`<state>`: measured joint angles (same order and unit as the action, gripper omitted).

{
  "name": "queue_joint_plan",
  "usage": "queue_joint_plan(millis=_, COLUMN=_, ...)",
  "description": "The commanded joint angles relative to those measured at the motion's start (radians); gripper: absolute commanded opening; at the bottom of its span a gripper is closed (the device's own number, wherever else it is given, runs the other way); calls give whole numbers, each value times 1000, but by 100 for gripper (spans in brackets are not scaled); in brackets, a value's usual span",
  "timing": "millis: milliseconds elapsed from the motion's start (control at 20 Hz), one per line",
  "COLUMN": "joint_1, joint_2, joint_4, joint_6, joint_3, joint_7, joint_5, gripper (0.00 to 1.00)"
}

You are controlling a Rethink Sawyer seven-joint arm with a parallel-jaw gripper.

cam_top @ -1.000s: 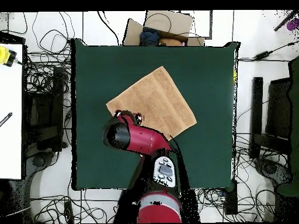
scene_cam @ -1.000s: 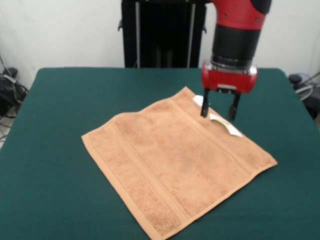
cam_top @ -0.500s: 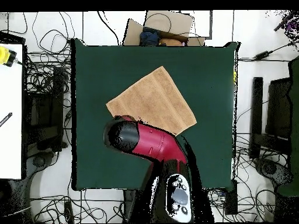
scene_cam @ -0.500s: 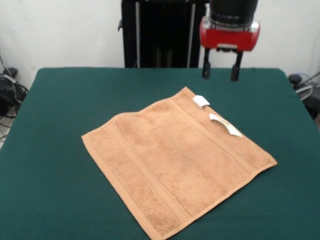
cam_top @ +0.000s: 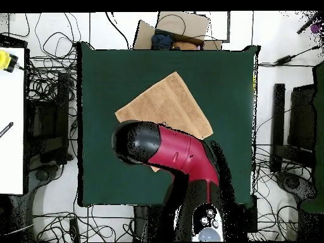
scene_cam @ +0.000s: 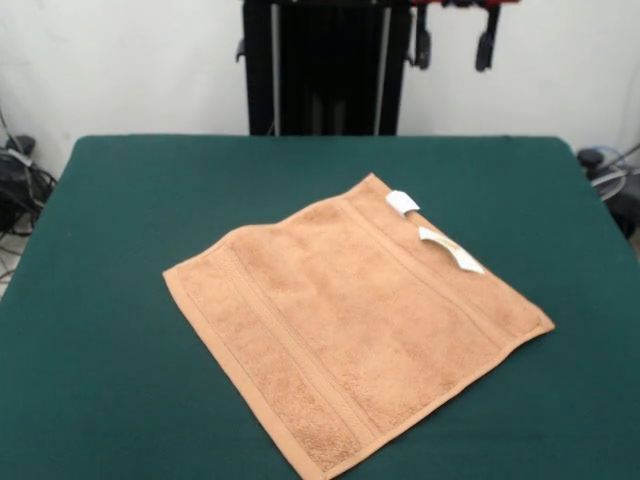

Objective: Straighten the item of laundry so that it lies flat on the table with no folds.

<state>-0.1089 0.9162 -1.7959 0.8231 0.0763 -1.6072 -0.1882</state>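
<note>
The item of laundry [scene_cam: 350, 320], an orange-tan towel, lies spread out as a tilted square on the green table [scene_cam: 120, 200]. I see no folds in it. Two small white tags [scene_cam: 448, 248] sit on its far right edge. My gripper [scene_cam: 454, 45] hangs high above the table's far side, with only its two black fingers [scene_cam: 422, 45] showing at the top edge. It is open and holds nothing. In the overhead view the red and black arm [cam_top: 177, 152] covers the near corner of the towel [cam_top: 168, 101] and hides the gripper.
A black pedestal [scene_cam: 325, 65] stands behind the table. Cables [scene_cam: 20, 180] lie on the floor at the left. In the overhead view a cardboard box [cam_top: 180, 28] sits beyond the table's far edge and a white table [cam_top: 11, 120] stands at the left.
The gripper has risen from just over the towel's tagged edge to the top of the front view. The towel has not moved.
</note>
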Motion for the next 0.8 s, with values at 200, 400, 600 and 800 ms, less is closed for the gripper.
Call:
queue_joint_plan(millis=200, joint_1=-100, joint_2=-18, joint_4=2, joint_6=-31, joint_3=-57, joint_7=23, joint_5=92, gripper=100)
queue_joint_plan(millis=400, joint_1=-117, joint_2=-63, joint_4=-19, joint_6=-137, joint_3=-88, joint_7=15, joint_5=121, gripper=100)
queue_joint_plan(millis=600, joint_1=-123, joint_2=-150, joint_4=-5, joint_6=-266, joint_3=-105, joint_7=-9, joint_5=169, gripper=100)
queue_joint_plan(millis=800, joint_1=-121, joint_2=-190, joint_4=-3, joint_6=-362, joint_3=-94, joint_7=-22, joint_5=227, gripper=100)
